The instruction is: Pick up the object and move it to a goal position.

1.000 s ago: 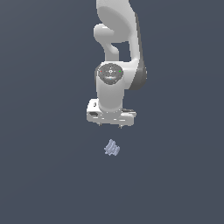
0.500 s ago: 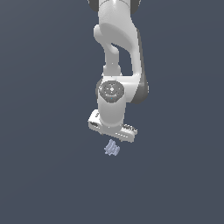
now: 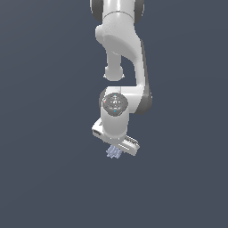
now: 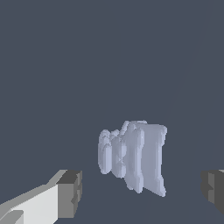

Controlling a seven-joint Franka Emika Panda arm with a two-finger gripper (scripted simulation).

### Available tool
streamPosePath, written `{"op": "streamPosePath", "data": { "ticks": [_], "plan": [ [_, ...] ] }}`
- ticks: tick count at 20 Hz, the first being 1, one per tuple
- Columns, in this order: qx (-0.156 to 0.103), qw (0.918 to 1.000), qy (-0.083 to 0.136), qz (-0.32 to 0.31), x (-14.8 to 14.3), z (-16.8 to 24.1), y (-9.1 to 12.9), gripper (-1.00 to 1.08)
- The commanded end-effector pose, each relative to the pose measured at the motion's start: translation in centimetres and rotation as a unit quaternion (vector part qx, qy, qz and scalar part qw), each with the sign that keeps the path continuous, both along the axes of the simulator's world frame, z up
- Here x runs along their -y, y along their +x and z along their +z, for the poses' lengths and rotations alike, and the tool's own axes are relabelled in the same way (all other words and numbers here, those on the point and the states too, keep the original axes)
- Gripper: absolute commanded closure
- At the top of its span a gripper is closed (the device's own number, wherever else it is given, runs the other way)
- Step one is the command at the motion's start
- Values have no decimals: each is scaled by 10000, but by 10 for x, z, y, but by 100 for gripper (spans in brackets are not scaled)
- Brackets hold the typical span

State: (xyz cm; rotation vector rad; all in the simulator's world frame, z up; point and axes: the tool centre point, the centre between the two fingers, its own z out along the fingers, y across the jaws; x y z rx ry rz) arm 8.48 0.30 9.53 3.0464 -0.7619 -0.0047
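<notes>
The object (image 3: pixel 113 152) is a tiny pale lavender-blue lump with ridged, layered edges, lying on the dark grey floor. In the exterior view my white gripper (image 3: pixel 116 149) hangs directly over it and hides its upper part. The wrist view shows the object (image 4: pixel 133 156) large, between my two dark fingertips (image 4: pixel 71 192), which stand wide apart on either side without touching it. The gripper (image 4: pixel 142 190) is open.
A plain dark grey surface (image 3: pixel 44 178) fills both views. The white arm (image 3: pixel 122 49) rises from the gripper toward the top of the exterior view. No other objects or edges show.
The arm has lowered steadily toward the object. The gripper, which hung well above it a second ago, now straddles it. The object has not moved.
</notes>
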Motion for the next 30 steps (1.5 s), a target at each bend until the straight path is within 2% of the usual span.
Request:
{"op": "streamPosePath", "data": {
  "ticks": [1, 8, 17, 23, 24, 30],
  "plan": [
    [13, 10000, 2, -92, -1, -2, 3, -92],
    [11, 9999, 2, -100, -1, -7, 3, -92],
    [15, 9999, 3, -122, -1, -49, 2, -92],
    [16, 9999, 3, -125, -1, -53, 4, -92],
    [16, 9999, 3, -125, -1, -53, 4, 108],
    [16, 9999, 3, -125, -1, -53, 4, 108]
  ]
}}
